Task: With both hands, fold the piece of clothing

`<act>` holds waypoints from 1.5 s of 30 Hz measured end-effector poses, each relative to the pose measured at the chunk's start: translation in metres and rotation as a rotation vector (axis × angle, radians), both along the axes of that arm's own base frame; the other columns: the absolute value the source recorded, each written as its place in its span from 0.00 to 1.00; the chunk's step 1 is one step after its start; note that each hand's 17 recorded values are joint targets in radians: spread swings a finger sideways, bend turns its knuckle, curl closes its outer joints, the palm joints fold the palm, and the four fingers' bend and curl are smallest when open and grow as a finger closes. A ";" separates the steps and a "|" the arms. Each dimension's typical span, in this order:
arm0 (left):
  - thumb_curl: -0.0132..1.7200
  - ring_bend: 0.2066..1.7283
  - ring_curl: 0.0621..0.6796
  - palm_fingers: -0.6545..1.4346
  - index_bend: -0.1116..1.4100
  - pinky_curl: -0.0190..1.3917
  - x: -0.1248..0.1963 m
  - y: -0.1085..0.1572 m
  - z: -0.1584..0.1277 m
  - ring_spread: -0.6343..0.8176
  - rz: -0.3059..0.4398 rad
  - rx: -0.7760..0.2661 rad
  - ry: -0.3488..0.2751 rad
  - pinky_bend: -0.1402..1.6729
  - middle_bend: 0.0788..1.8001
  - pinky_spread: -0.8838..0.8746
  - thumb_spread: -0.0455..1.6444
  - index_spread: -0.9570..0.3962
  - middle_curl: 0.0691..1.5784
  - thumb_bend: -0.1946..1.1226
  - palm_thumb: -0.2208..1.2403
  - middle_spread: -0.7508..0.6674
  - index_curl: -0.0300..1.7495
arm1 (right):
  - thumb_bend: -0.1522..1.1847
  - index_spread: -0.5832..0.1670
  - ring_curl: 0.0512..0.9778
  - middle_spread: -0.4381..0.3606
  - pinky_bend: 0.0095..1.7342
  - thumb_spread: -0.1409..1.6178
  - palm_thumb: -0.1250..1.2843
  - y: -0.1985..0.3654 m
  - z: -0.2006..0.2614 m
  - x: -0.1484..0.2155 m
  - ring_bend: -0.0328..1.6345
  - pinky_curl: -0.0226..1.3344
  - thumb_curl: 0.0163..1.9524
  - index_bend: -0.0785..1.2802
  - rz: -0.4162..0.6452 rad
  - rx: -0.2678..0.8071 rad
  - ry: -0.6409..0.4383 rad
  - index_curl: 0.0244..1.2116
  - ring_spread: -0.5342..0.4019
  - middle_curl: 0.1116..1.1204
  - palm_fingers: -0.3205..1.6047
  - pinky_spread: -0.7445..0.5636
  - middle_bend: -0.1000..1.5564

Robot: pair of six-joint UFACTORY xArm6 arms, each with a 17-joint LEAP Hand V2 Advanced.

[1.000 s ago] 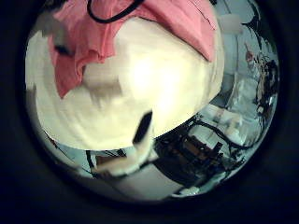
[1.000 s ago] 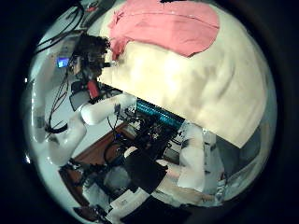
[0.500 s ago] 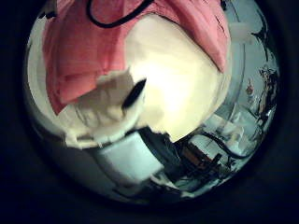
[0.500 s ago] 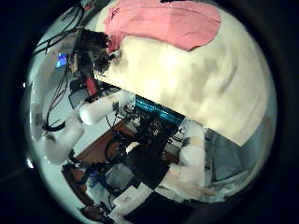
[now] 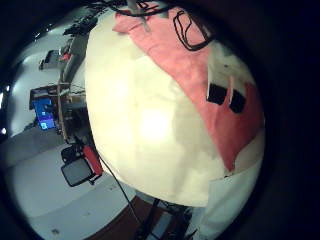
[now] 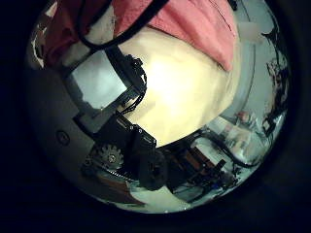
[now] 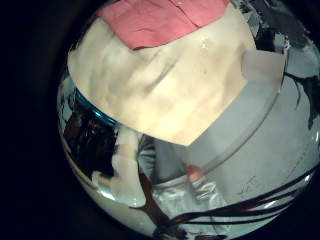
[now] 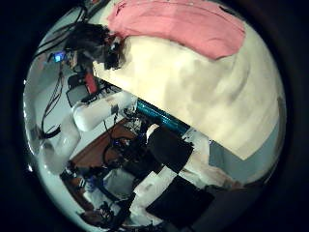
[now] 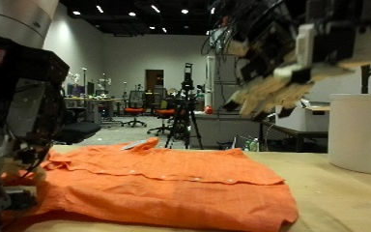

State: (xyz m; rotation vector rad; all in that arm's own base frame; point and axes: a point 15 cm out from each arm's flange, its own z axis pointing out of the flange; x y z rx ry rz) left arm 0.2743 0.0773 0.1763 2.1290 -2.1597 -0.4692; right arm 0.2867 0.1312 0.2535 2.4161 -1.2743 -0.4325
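Observation:
An orange garment [image 9: 173, 184] lies spread flat on the pale table [image 9: 333, 198]. My left hand [image 9: 8, 145] is down at the garment's edge, close to the camera, with its fingers curled onto the cloth. In the left little finger side palm view two black fingertips [image 5: 222, 96] rest on the garment [image 5: 205, 80]. In the left thumb side palm view its curled fingers [image 6: 117, 126] cross in front of the garment [image 6: 185, 24]. My right hand [image 9: 282, 68] hangs high above the far side of the table, fingers relaxed and holding nothing. The right thumb side palm view shows the garment [image 8: 179, 24] far off.
A white cylindrical container [image 9: 359, 130] stands on the table under my right hand's side. Bare tabletop [image 7: 170, 85] lies around the garment [image 7: 155, 20]. Workshop stands and chairs fill the room behind the table.
The left hand's fingers have curled in across its thumb side palm view, and that view has come closer to the cloth. The right thumb side view has shifted only slightly.

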 end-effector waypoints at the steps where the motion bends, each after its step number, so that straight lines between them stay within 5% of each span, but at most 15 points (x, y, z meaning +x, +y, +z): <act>1: 0.29 0.67 0.70 0.84 0.38 0.39 0.000 -0.001 0.002 0.11 -0.014 -0.001 0.002 0.69 0.48 0.14 0.63 0.35 0.45 0.18 0.67 0.20 0.33 | 0.11 0.39 0.23 0.53 0.15 0.76 0.39 0.001 -0.006 0.001 0.32 0.21 0.13 0.16 -0.001 -0.006 0.009 0.21 0.63 0.24 0.36 0.83 0.22; 7: 0.33 0.71 0.73 0.82 0.41 0.41 -0.012 -0.007 0.016 0.11 -0.032 -0.002 0.041 0.72 0.50 0.14 0.61 0.29 0.51 0.14 0.68 0.17 0.40 | 0.11 0.44 0.25 0.52 0.15 0.73 0.46 0.025 -0.031 0.032 0.36 0.22 0.14 0.17 0.001 0.025 -0.111 0.20 0.54 0.27 0.36 0.73 0.26; 20: 0.37 0.72 0.75 0.81 0.36 0.41 -0.011 -0.010 0.034 0.12 -0.058 0.004 0.029 0.74 0.47 0.13 0.59 0.23 0.60 0.13 0.67 0.13 0.53 | 0.10 0.49 0.28 0.48 0.19 0.65 0.49 0.029 -0.100 0.021 0.42 0.23 0.15 0.18 -0.044 -0.039 -0.094 0.21 0.43 0.30 0.35 0.63 0.28; 34: 0.39 0.71 0.74 0.81 0.29 0.41 -0.020 -0.013 0.053 0.12 -0.065 0.012 0.018 0.74 0.45 0.14 0.59 0.19 0.65 0.14 0.67 0.11 0.63 | 0.10 0.42 0.31 0.40 0.20 0.64 0.57 0.011 -0.118 0.032 0.46 0.21 0.17 0.22 -0.053 -0.154 -0.137 0.28 0.30 0.33 0.42 0.53 0.29; 39: 0.40 0.71 0.74 0.82 0.26 0.41 -0.021 -0.012 0.058 0.11 -0.066 0.017 0.016 0.74 0.43 0.14 0.59 0.18 0.67 0.13 0.66 0.11 0.66 | 0.09 0.28 0.36 0.28 0.34 0.65 0.58 0.009 -0.120 0.034 0.55 0.24 0.17 0.22 -0.060 -0.151 -0.142 0.30 0.20 0.38 0.69 0.25 0.33; 45: 0.40 0.70 0.74 0.82 0.23 0.41 -0.023 -0.010 0.067 0.11 -0.082 0.043 0.033 0.73 0.42 0.14 0.59 0.18 0.68 0.13 0.66 0.10 0.69 | 0.12 0.21 0.46 0.24 0.50 0.70 0.63 0.006 -0.118 0.037 0.61 0.34 0.17 0.40 -0.077 -0.149 -0.151 0.43 0.22 0.50 0.87 0.19 0.47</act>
